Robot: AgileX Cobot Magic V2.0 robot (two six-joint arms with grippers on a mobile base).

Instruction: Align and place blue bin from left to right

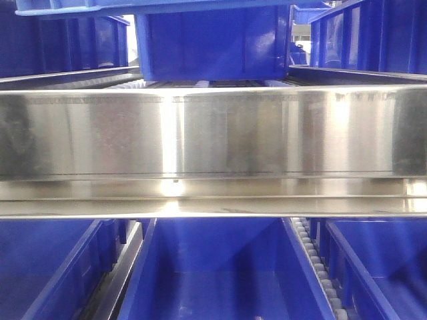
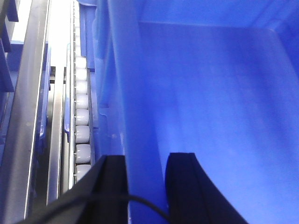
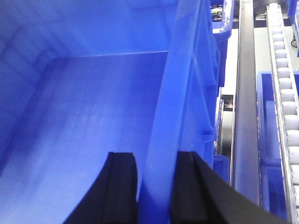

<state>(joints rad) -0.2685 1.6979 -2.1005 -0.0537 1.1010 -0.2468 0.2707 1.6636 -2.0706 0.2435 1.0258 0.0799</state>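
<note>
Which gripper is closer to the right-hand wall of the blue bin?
Right. The right gripper straddles that right-hand wall, one finger inside the blue bin, one outside. The left gripper straddles the opposite wall, across the bin's floor.

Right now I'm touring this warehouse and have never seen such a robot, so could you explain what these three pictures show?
It is a two-armed robot on a mobile base. The front picture looks straight ahead at a rack: a shiny steel shelf rail, an upper bin above it and lower bins beneath. The other two pictures come from cameras on its wrists. The black prongs at the bottom are the left gripper and the right gripper. Each straddles one side wall of a blue bin, one finger inside and one outside, and seems to pinch it. Nothing shows inside the bin. The white rollers alongside are the rack's track.
</note>
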